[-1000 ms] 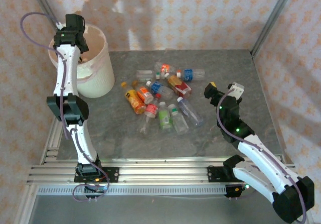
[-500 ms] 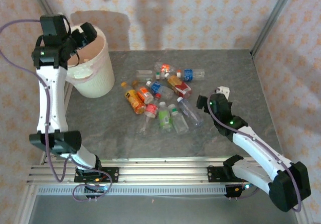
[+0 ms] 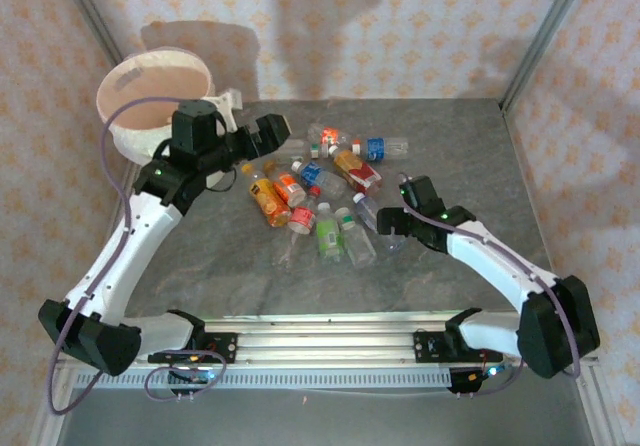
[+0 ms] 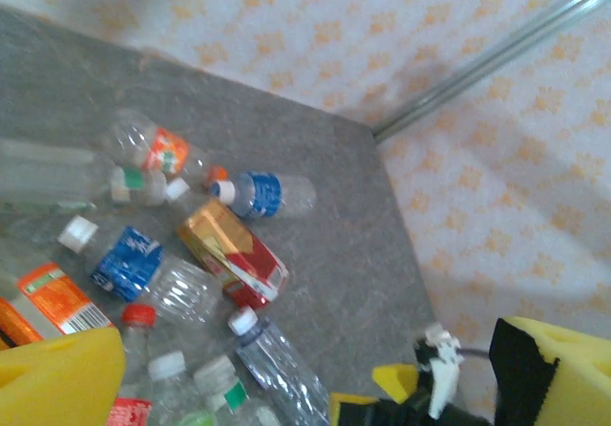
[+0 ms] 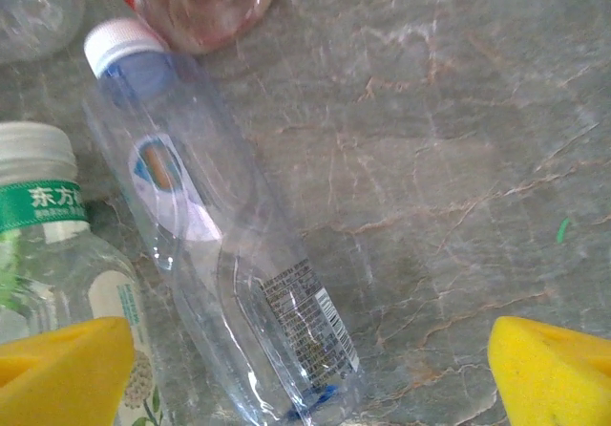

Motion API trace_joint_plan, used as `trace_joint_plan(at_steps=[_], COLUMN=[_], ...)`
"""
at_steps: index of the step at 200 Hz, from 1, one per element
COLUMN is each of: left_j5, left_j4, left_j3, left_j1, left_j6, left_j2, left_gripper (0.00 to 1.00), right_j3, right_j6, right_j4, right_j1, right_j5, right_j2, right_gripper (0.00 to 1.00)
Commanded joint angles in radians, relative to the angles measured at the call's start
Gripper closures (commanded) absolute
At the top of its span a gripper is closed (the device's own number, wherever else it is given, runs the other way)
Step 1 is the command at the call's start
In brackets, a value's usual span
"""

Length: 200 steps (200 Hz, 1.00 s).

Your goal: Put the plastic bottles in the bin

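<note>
Far left stands the bin [image 3: 118, 86]; just right of it the left gripper [image 3: 270, 131] hangs open. The plastic bottles [image 3: 328, 238] lie heaped mid-table [image 3: 460, 146]. The right gripper [image 3: 386, 222], open, straddles one clear bottle [image 5: 220, 254]. Patterned walls [image 3: 400, 26] surround.

Plastic bottles [image 3: 312, 175] crowd mid-table, the bin [image 3: 140, 106] blocks far-left, bare table [image 3: 470, 146] lies right.

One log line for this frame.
left hand open, near bottles | right hand open, astride clear bottle | bottles on table | bin upright
</note>
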Motion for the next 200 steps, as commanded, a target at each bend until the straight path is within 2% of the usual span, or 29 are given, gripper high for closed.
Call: trace_joint_plan(at_steps=[1, 21, 73, 111, 150, 167, 180, 200], left_j5=[-0.016, -0.051, -0.159, -0.202, -0.184, -0.176, -0.178, -0.176], left_j4=[0.088, 0.103, 0.164, 0.174, 0.110, 0.107, 0.121, 0.123], left_j3=[-0.032, -0.090, -0.236, -0.285, -0.256, -0.247, -0.251, -0.250], left_j1=[-0.040, -0.075, -0.087, -0.089, -0.088, -0.089, -0.088, -0.089], left_j6=[0.002, 0.014, -0.054, -0.088, -0.056, -0.064, -0.076, -0.082], left_j2=[-0.026, -0.044, -0.054, -0.074, -0.040, -0.028, -0.025, -0.011], left_gripper=[0.00, 0.00, 0.00, 0.00, 0.00, 0.00, 0.00, 0.00], right_j3=[0.023, 0.035, 0.105, 0.173, 0.202, 0.211, 0.219, 0.212], right_j6=[-0.025, -0.047, -0.043, -0.017, 0.057, 0.056, 0.046, 0.063], right_j4=[-0.032, -0.031, -0.079, -0.118, -0.109, -0.110, -0.112, -0.125], right_j1=[-0.002, -0.003, -0.002, -0.002, -0.003, -0.003, -0.002, -0.001], right_j5=[-0.019, 0.017, -0.013, -0.015, -0.001, -0.036, -0.057, -0.026], right_j2=[0.024, 0.053, 0.184, 0.310, 0.404, 0.436, 0.447, 0.434], right_gripper=[0.07, 0.13, 0.14, 0.18, 0.21, 0.22, 0.24, 0.28])
